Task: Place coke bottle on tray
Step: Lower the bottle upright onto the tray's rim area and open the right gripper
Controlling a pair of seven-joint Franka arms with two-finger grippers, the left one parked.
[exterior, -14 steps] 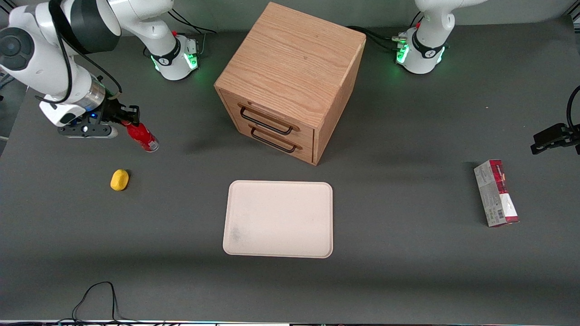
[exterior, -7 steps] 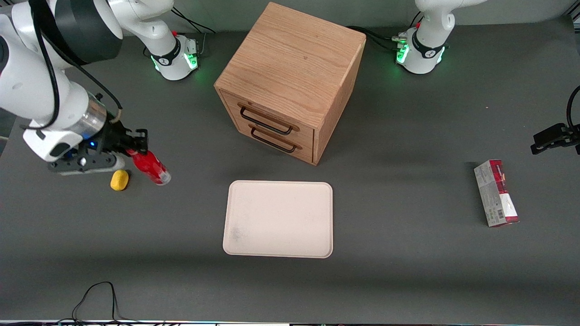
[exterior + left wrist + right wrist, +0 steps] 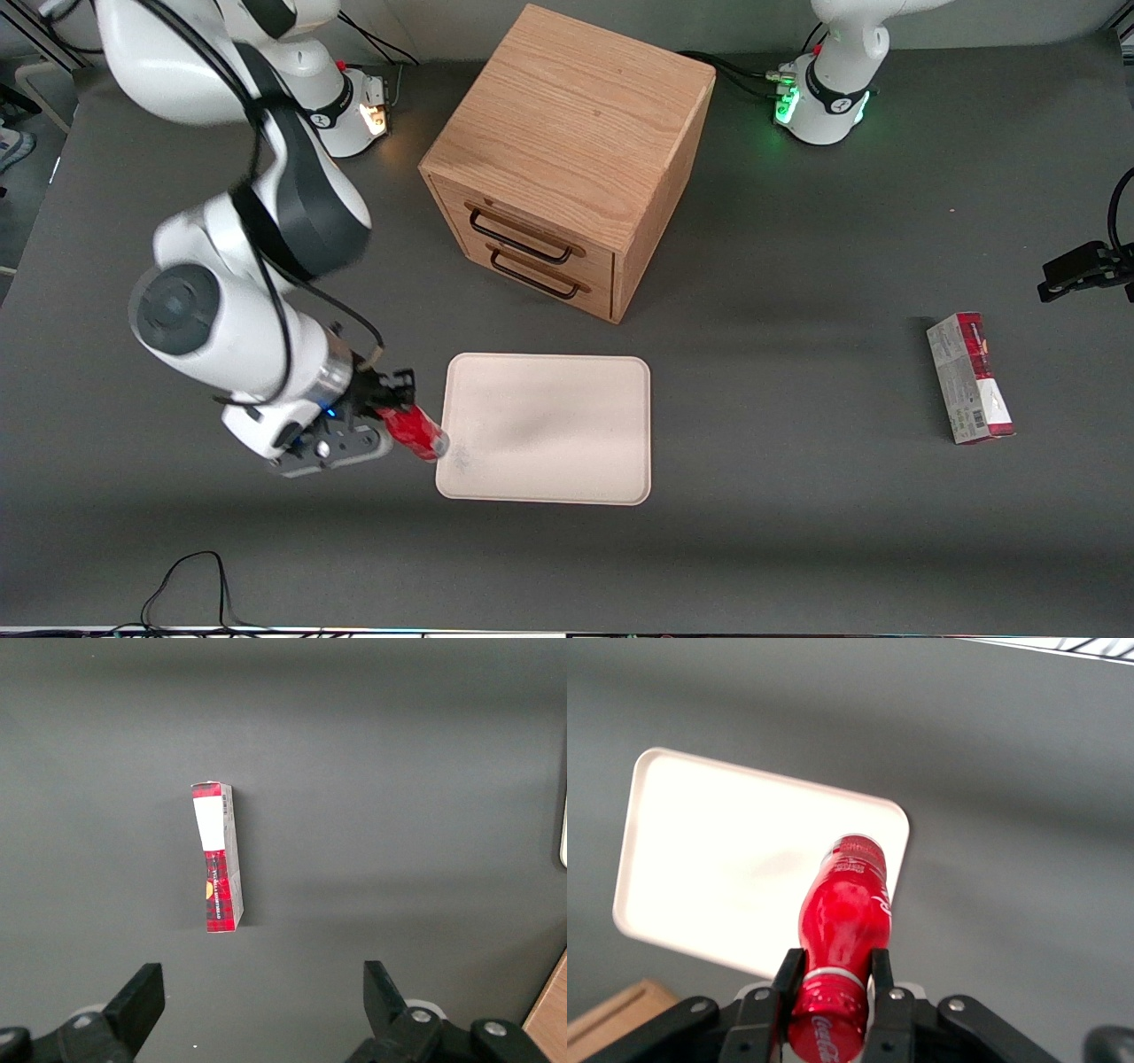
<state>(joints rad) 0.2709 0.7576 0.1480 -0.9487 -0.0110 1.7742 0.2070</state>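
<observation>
My right gripper (image 3: 392,415) is shut on the neck of the small red coke bottle (image 3: 415,431), holding it tilted in the air with its base over the edge of the cream tray (image 3: 567,443) at the working arm's end. In the right wrist view the black fingers (image 3: 788,973) clamp the bottle (image 3: 846,912) just below its cap, and the tray (image 3: 718,868) lies below the bottle's base. The tray sits on the grey table in front of the wooden drawer cabinet.
A wooden two-drawer cabinet (image 3: 567,159) stands farther from the front camera than the tray. A red-and-grey carton (image 3: 970,377) lies toward the parked arm's end of the table, also in the left wrist view (image 3: 217,857). A black cable (image 3: 190,585) loops at the table's near edge.
My right gripper has carried the coke bottle from the working arm's end of the table toward the tray and nearer the front camera. The yellow object is now hidden by the arm.
</observation>
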